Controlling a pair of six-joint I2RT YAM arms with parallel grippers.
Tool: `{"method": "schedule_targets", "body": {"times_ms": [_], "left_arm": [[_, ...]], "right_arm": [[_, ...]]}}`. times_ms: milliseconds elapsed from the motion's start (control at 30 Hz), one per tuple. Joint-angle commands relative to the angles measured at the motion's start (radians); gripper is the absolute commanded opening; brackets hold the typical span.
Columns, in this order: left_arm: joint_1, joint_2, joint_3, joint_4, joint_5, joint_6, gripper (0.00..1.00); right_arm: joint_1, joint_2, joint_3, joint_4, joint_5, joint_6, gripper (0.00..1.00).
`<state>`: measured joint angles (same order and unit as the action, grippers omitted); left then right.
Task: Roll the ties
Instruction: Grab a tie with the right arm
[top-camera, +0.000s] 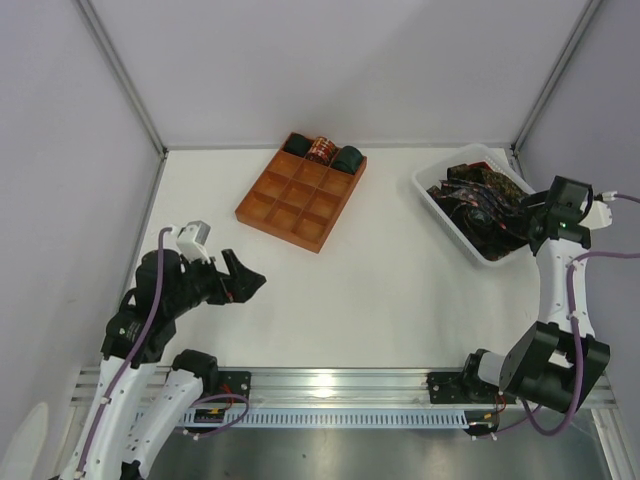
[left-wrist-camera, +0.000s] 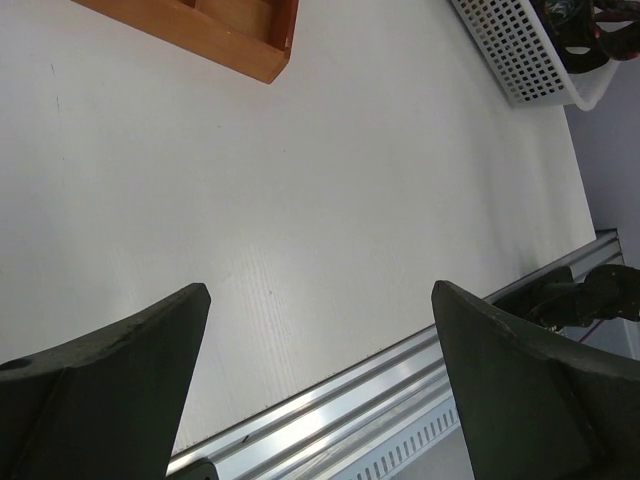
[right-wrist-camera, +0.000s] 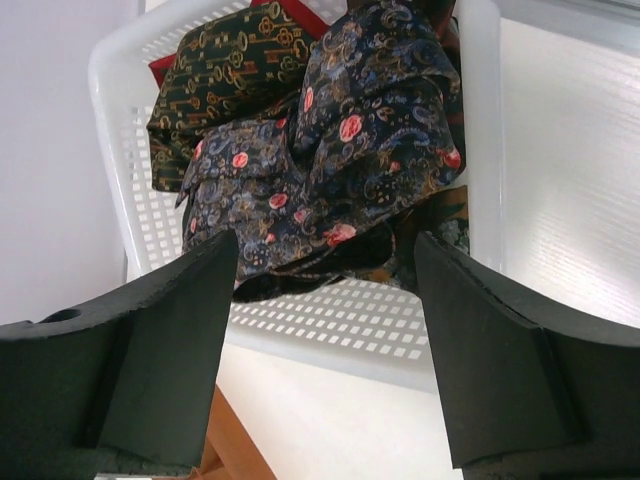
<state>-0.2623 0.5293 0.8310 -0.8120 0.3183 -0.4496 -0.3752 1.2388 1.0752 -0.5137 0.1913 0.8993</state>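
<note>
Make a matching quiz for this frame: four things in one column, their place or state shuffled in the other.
Things:
1. rolled ties
2. loose ties
3. left gripper
4. right gripper

Place or state:
A. open, facing the white bin
B. open, over bare table
C. in the far row of the orange tray
D. heaped in the white bin

Pairs: 1-C, 2-D, 3-B, 4-A

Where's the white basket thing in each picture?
Top external: the white bin sits at the right side.
Left wrist: the white bin is in the top right corner.
Right wrist: the white bin fills the upper middle.
Shared landmark: the ties heaped inside it.
</note>
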Motion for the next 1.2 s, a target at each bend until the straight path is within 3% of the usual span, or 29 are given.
{"method": "schedule_targets", "body": {"times_ms": [0,667,700,833,900,933,1167], "left_arm": [[-0.006,0.015,0.022,-0.007,-0.018,0.031,1.0],[-0.006,0.066,0.083,-0.102,-0.058,0.06,1.0],[-0.006,0.066,0.085,-0.108,-0.059,0.063,1.0],[-0.006,0.075,0.117,-0.142,-0.067,0.072,1.0],[-0.006,0.074,0.123,-0.145,-0.065,0.075,1.0],[-0.006,0.077,0.131,-0.144,-0.067,0.077,1.0],[-0.008,0.104,0.184,-0.115,-0.047,0.065,1.0]], "right_arm": [[-0.004,0.025,-0.008,0.093,0.06,0.042,0.76],[0.051,0.277,0.037,0.279,0.123,0.167,0.69],[0.055,0.292,0.048,0.277,0.132,0.168,0.67],[0.099,0.34,0.141,0.239,0.128,0.116,0.19],[0.14,0.373,0.262,0.16,0.119,0.049,0.1],[0.15,0.384,0.31,0.135,0.1,0.032,0.0],[0.37,0.432,0.741,0.018,-0.077,-0.198,0.0]]}}
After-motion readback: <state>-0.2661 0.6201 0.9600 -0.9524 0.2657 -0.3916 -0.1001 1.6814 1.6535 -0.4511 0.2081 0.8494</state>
